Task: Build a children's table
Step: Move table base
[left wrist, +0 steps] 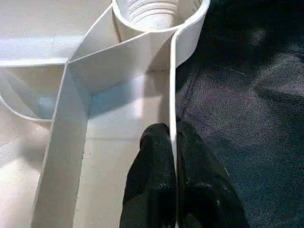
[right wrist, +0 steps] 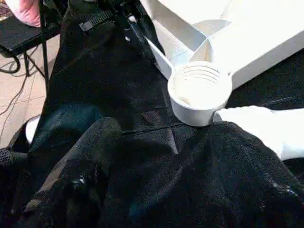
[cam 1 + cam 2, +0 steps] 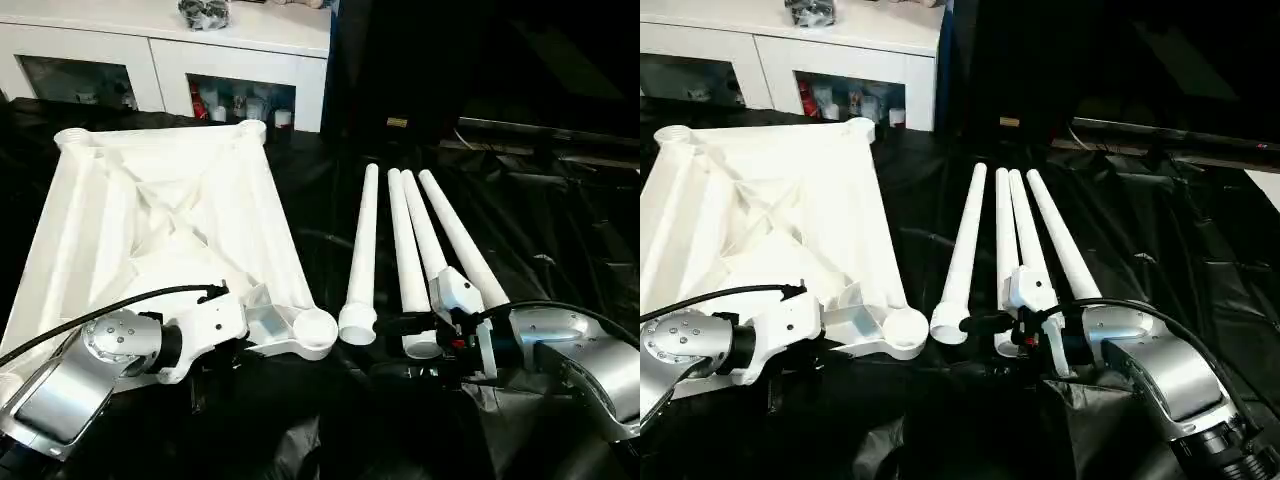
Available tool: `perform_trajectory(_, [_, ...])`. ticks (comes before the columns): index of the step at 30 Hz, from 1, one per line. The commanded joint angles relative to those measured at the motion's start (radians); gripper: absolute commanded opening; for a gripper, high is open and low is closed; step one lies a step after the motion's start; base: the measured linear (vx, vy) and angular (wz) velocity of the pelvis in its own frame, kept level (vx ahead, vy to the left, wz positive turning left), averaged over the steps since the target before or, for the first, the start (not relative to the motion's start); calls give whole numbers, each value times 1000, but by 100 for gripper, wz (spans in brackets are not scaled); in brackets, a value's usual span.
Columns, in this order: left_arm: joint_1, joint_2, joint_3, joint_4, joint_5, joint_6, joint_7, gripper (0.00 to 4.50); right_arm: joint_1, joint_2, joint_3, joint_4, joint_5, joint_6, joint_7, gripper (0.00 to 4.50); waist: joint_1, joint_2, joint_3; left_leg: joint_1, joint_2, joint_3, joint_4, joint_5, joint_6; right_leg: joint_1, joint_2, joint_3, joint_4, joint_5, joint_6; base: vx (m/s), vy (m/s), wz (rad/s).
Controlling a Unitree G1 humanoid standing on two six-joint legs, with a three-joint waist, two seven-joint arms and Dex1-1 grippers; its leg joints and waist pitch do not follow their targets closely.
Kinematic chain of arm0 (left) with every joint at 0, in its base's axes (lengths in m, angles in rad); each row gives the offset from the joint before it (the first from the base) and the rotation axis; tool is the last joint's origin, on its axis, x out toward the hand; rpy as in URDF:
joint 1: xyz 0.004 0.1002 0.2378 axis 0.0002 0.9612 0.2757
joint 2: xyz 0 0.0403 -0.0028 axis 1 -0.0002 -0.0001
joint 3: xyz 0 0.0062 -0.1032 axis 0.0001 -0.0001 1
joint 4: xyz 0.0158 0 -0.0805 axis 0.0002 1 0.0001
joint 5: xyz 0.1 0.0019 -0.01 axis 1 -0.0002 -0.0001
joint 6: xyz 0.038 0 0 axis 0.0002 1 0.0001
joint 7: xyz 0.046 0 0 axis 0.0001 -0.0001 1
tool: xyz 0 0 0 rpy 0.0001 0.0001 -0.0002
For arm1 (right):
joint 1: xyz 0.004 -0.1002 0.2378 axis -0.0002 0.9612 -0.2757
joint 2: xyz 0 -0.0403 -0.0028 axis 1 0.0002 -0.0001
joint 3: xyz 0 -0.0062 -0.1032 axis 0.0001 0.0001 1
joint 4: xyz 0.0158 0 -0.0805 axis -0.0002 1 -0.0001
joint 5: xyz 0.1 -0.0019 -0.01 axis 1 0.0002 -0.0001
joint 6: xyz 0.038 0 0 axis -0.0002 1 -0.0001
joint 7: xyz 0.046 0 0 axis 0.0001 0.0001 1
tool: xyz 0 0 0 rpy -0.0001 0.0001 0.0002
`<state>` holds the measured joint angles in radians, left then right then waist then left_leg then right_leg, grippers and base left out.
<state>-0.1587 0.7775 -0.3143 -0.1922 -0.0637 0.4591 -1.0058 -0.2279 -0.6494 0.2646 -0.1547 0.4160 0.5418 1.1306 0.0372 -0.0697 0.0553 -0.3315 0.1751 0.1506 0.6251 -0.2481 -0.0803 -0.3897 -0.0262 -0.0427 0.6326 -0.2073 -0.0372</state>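
Left wrist view: left claw pinches the upturned tabletop's rim, steadying its socket beside four legs; right claw's state unclear.

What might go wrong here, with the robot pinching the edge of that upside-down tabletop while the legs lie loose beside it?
The left gripper pinches just the thin rim of the tabletop, so the top might slip or twist if pulled. The legs are round and lie loose on wrinkled black cloth; a nudge from the right arm could roll them. The near corner socket sits close to a leg end, so moving either may knock the other.
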Motion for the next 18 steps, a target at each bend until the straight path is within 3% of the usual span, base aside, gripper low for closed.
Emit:
perform_trajectory(1, [10,7,18,13,32,20,42,2,-9,-1,-1,-1,-18,-8,-5,334,11,11,-46,-13,53,-16,-82,-64,50,46,-108,60,-83,-254,-165,0,0,0])
perform_trajectory(5, [-3,-3,24,38,48,23,72,2,-8,2,2,-2,-17,-9,-6,334,10,10,-46,-14,54,-16,-82,-71,47,46,-108,59,-83,-255,-166,0,0,0])
perform_trajectory(13, [1,4,24,54,59,-96,67,2,-8,8,-3,1,-16,-11,-12,334,13,12,-48,-12,54,-17,-81,-65,51,46,-107,59,-83,-238,-165,0,0,0])
perform_trajectory(14, [5,3,36,50,35,-94,51,29,-8,7,-6,2,-19,-13,-16,334,14,12,-48,-12,55,-16,-81,-61,51,46,-108,60,-81,-225,-169,0,0,0])
perform_trajectory(18, [19,15,62,27,-28,-62,-1,57,-9,8,-15,4,-18,-9,-17,334,15,11,-48,-13,54,-15,-82,-50,49,47,-108,59,-77,-198,-182,0,0,0])
